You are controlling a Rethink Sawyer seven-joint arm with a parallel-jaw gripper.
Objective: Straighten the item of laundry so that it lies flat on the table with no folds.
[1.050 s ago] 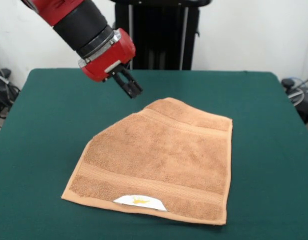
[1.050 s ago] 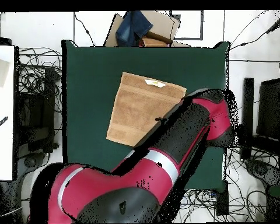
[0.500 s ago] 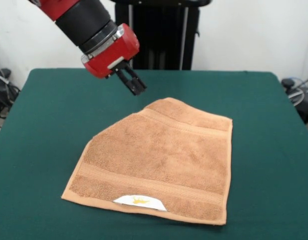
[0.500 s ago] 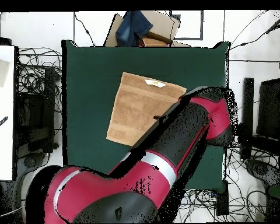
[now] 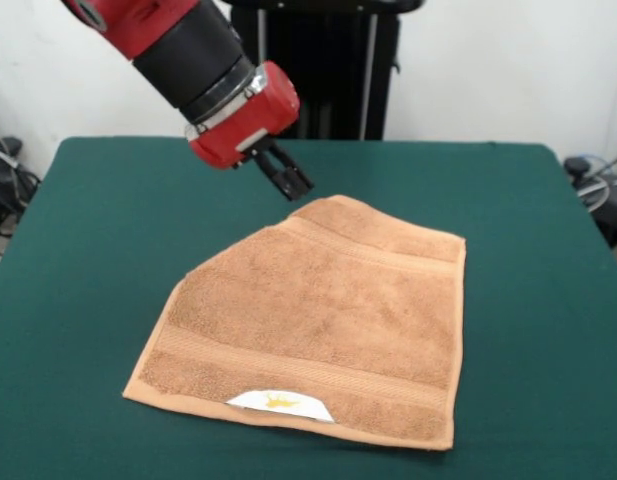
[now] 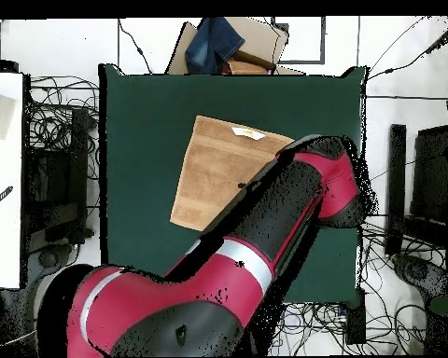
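The item of laundry, a light orange-tan towel, lies on the dark green table. Its far left corner is folded in, which leaves a long slanted edge there. A white label with a yellow mark shows at the near hem. My gripper hangs well above the table beside the towel's far folded tip, shut with nothing in it. In the overhead view the towel and its label show on the table, while the arm covers the towel's lower right part and hides the gripper.
A cardboard box with a blue cloth on it sits beyond the table's top edge in the overhead view. Cables lie on the floor around the table. A white surface stands to the left.
The gripper has moved to the right and slightly down, closer to the towel's far folded tip. The towel has not moved.
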